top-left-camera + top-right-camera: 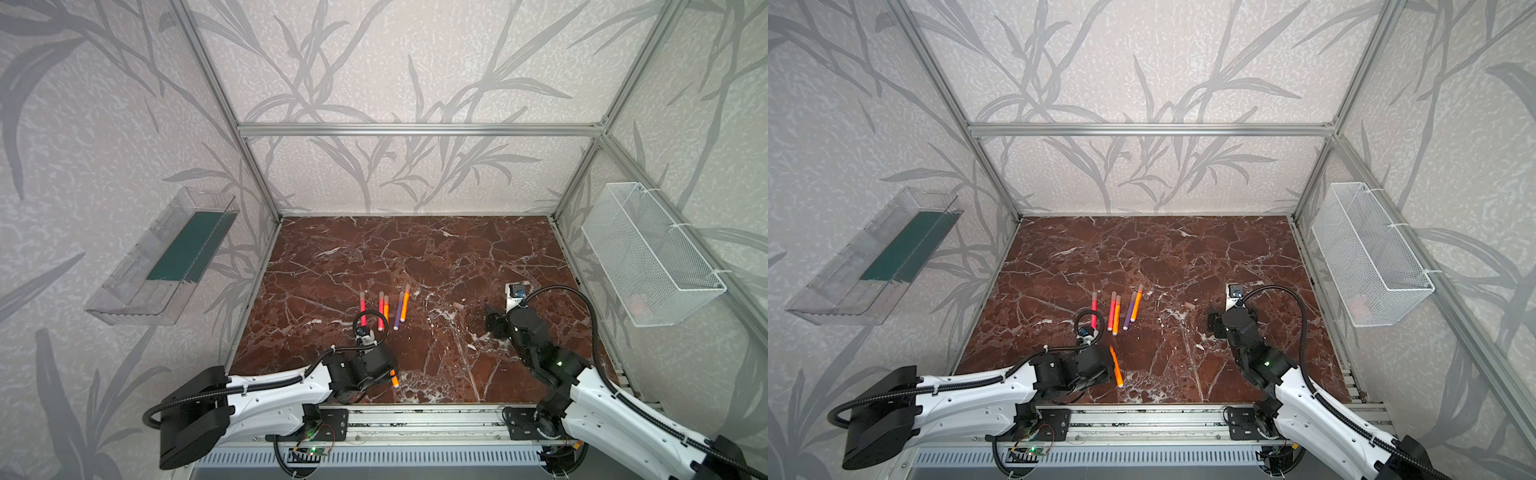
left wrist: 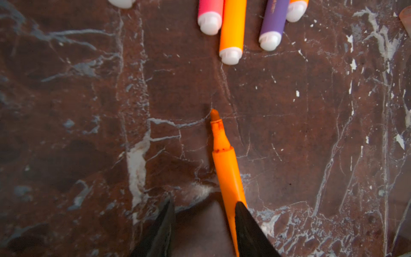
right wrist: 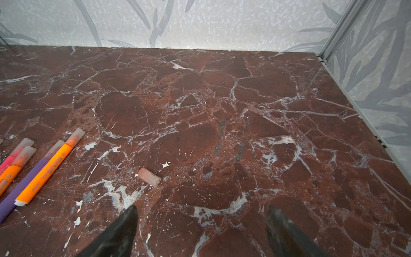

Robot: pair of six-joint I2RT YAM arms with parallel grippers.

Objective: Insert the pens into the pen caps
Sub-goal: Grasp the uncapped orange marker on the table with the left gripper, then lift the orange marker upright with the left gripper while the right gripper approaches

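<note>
**A:** How does the left pincer (image 2: 204, 201) stand?

**B:** Its 2 black fingers are parted, with a gap wider than a pen. The uncapped orange plastic marker pen (image 2: 224, 164) lies on the red-brown, white-veined marble tabletop (image 1: 1142, 257). Its rear part is hidden behind 1 finger and its pointed tip sticks out ahead of the fingertips. The other finger stands clear of it, so the pen is not clamped.

**A:** And beyond that tip?

**B:** Farther ahead of that pincer lies the row of 5 capped plastic pens (image 1: 386, 309): 2 pink-red, 2 orange and 1 purple. Their white ends point toward it.

**A:** The right pincer (image 3: 202, 209)?

**B:** It is spread wide, with only marble between its fingers. The small pale beige-pink translucent cylindrical pen cap (image 3: 149, 177) lies on its side a little ahead of the fingertips. It is nearer the finger that faces the left arm and touches neither finger. The capped row is well off to that same side.
</note>
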